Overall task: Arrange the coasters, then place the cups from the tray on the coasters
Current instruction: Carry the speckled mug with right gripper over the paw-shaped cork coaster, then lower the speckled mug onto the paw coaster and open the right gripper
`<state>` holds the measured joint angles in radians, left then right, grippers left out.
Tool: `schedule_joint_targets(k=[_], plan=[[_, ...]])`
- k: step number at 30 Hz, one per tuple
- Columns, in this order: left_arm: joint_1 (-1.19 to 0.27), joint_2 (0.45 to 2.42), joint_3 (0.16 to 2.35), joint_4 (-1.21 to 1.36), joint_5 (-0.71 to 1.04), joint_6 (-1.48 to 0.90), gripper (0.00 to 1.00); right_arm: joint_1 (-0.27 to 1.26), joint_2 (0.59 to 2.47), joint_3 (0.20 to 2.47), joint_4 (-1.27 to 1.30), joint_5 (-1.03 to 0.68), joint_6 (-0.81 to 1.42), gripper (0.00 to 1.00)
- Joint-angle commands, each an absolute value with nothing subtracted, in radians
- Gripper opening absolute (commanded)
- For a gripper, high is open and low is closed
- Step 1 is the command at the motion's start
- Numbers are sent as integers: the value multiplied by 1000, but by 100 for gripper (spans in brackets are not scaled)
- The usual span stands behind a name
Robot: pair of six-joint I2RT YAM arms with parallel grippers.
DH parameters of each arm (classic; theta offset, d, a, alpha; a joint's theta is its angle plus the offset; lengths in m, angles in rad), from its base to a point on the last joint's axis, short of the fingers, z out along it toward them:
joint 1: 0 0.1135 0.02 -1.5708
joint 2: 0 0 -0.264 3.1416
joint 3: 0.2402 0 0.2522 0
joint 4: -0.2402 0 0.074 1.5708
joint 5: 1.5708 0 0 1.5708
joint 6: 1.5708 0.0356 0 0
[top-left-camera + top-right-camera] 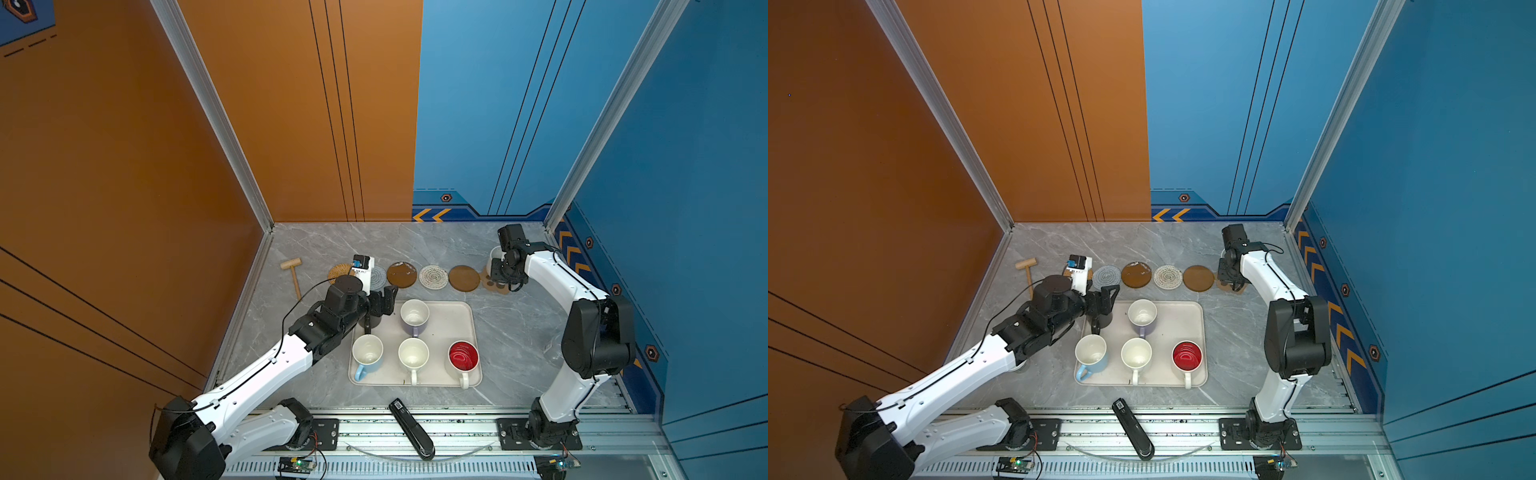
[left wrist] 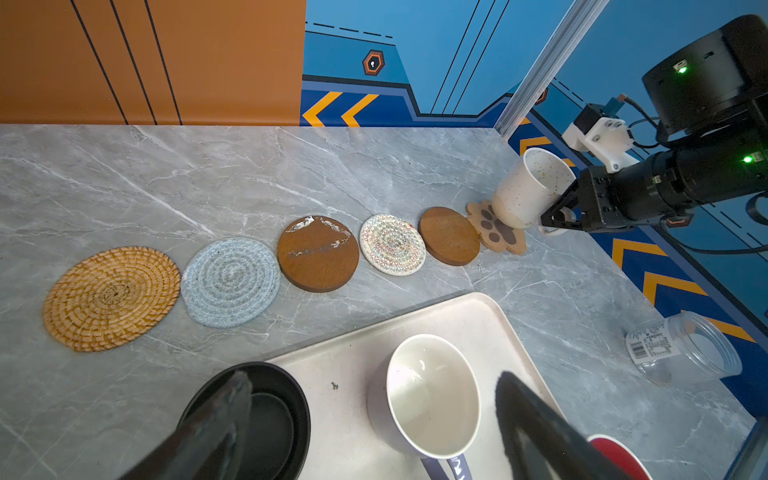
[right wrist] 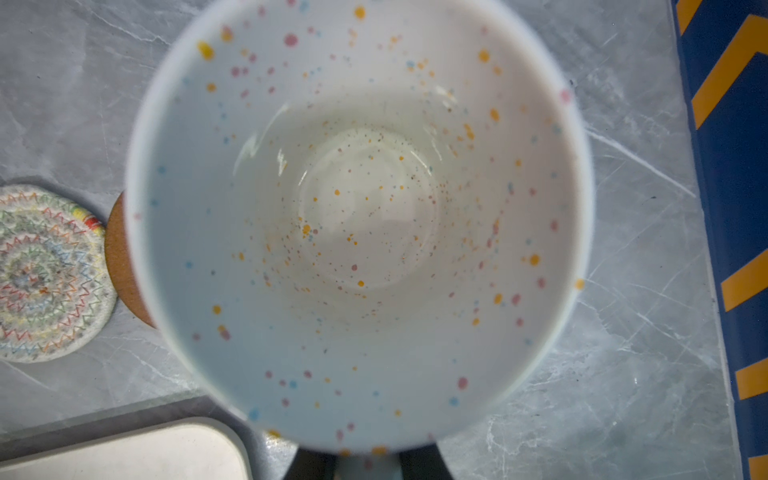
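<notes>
In a top view, the right gripper pinches the handle of the speckled cream mug, which is tilted over the paw-shaped coaster, right of centre. The left gripper, spread wide, hovers above the black mug at the upper-left corner of the tray.

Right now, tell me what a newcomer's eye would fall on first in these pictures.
The right hand grips a speckled mug, tilted, at the paw coaster that ends a row of six coasters along the far side of the table. Nearer, a red-lined mug stands out among five mugs on the tray, with the open left hand over the black mug.
</notes>
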<state>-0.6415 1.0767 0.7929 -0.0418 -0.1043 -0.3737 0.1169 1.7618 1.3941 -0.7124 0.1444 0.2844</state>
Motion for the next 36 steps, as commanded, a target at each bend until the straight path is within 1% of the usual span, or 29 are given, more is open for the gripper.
schedule_joint_targets(k=[1, 36], plan=[[-634, 1085, 818, -50, -124, -376, 92, 109, 1763, 1408, -638, 137, 282, 0], [-635, 1098, 828, -51, -125, -384, 92, 83, 1807, 1360, -599, 106, 297, 0]])
